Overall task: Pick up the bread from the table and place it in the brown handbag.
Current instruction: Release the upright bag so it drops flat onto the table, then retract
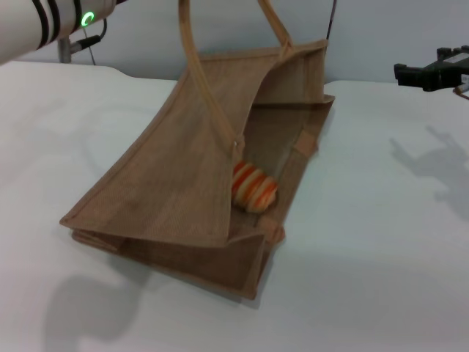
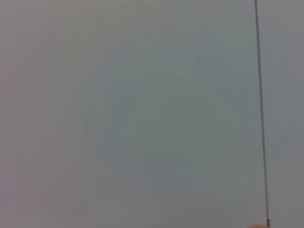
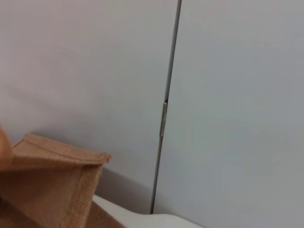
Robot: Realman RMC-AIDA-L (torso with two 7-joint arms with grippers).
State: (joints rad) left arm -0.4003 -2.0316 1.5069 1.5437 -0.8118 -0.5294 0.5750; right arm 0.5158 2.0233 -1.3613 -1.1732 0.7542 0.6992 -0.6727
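Woven jute: one brown handbag lies tipped on the white worktop, its mouth held open, one striped bread resting inside against the raised side panel. Two ends of one handle rise out of view. The right end effector hovers well apart at the far right edge; its fingers are apart. The left arm sits top left.

light: soft, even, overhead | shadows: diffuse grey patches on large flat white tabletop, beside tan-brown woven jute tote | glare: none | blur: left wrist view featureless grey; tote edge soft
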